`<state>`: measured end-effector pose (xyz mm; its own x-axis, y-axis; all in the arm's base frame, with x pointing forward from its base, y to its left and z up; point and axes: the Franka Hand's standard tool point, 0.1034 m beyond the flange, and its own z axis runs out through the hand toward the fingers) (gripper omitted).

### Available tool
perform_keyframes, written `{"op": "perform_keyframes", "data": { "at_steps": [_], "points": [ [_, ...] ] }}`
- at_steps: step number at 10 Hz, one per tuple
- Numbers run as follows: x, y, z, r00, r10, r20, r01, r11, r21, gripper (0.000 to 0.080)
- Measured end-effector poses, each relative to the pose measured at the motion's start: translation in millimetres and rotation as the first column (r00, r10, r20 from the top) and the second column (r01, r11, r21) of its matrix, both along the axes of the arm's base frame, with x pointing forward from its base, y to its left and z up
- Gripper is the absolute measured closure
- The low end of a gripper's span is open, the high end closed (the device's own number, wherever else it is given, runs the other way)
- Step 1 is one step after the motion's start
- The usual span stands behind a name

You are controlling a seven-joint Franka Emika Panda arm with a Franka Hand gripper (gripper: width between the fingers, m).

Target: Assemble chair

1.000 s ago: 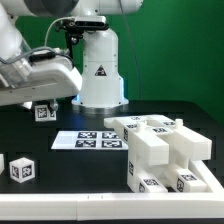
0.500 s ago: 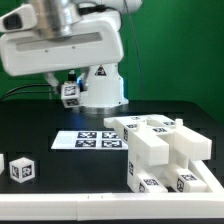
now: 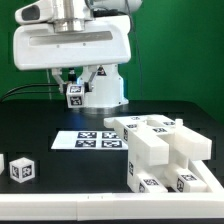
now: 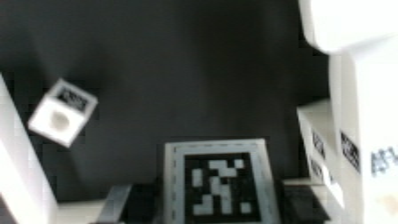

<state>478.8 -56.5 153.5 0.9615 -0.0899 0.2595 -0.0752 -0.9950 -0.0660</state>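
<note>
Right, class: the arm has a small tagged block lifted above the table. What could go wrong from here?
1. The gripper holds the small block high over the table; if the grip slips, it could drop and bounce away.
2. The half-built chair looks braced by the white frame, but a misaligned push while fitting might shove it.
3. The loose cube lies near the table's front edge and could be knocked into the white rail.
</note>
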Motion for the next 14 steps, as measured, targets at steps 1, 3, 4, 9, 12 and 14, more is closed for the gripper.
{"op": "perform_keyframes", "data": {
  "at_steps": [1,3,4,9,12,14],
  "points": [
    [9.9,21.9,12.5,0.996,0.002,0.089,-0.002,1.0,-0.009,0.0515],
    [29.0,59.1,34.5,0.974,0.061,0.22,-0.051,0.997,-0.052,0.0515],
    [27.3,57.2,32.3,0.976,0.057,0.208,-0.048,0.998,-0.047,0.0515],
    [39.2,91.3,14.0,0.968,0.035,0.247,-0.026,0.999,-0.039,0.0515],
    [40.7,105.1,-0.6,0.966,0.052,0.253,-0.041,0.998,-0.05,0.0515],
    [40.1,104.7,-2.4,0.967,0.052,0.25,-0.041,0.998,-0.051,0.0515]
  ]
}}
